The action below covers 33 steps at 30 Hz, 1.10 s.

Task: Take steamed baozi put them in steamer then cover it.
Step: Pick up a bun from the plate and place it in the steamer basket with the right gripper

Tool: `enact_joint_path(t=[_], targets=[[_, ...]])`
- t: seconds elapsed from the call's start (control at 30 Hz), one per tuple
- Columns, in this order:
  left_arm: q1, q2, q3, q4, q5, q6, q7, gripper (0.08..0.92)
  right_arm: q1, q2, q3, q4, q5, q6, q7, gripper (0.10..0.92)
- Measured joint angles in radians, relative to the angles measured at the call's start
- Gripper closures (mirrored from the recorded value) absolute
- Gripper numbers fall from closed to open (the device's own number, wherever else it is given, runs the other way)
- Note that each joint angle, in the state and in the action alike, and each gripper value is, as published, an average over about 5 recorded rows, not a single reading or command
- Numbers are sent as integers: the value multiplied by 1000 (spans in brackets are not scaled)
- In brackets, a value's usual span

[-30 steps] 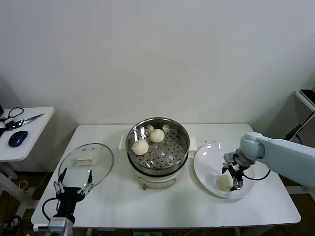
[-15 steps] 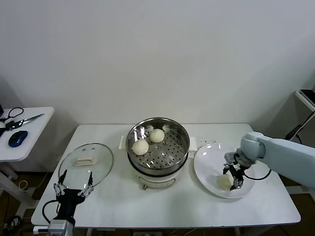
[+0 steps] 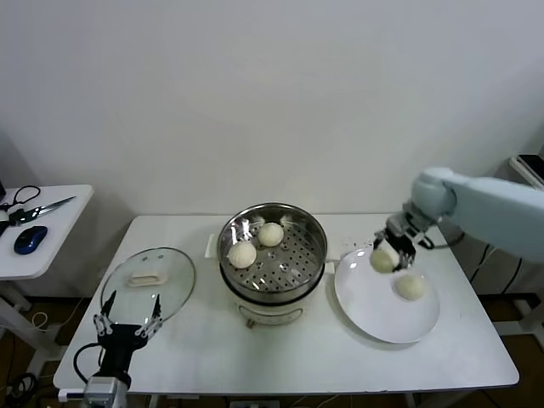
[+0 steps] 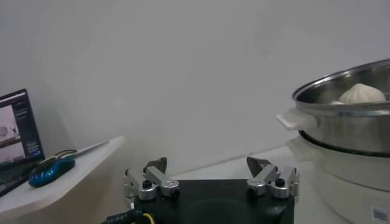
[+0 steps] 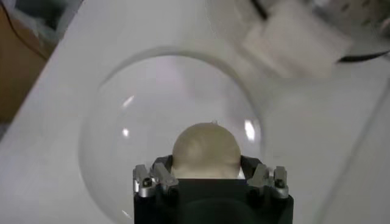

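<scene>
Lifted off the white plate (image 3: pixel 374 316) since a second ago, the right tool (image 3: pixel 388 255) now hangs above the plate's 11 o'clock edge, its jaws closed on a bun (image 3: pixel 382 261); the right wrist view shows that same bun (image 5: pixel 205 150) squeezed between the two fingers with the plate below it. Another bun (image 3: pixel 410 286), hidden before by the arm, lies on the plate at about 2 o'clock of its centre. On the worktop (image 3: pixel 280 353), the steamer (image 3: pixel 273 255) stands in the middle, at 9 o'clock of the plate, with two buns (image 3: pixel 243 253) on its perforated tray, one at the far side and one to the left. At 9 o'clock of the steamer lies the glass lid (image 3: pixel 149 285), flat, handle up. Just at the lid's 6 o'clock, the left tool (image 3: pixel 127 327) stays parked with its fingers spread wide and nothing between them.
</scene>
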Motion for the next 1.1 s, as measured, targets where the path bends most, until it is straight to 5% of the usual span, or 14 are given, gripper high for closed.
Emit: enact_joint_path(t=[0.43, 1.1], targets=[[-14, -12, -4, 12, -22, 9, 0, 177, 120, 304, 31, -6, -109, 238, -21, 296], [-28, -20, -22, 48, -53, 2, 1, 177, -46, 547, 38, 26, -179, 298, -43, 287]])
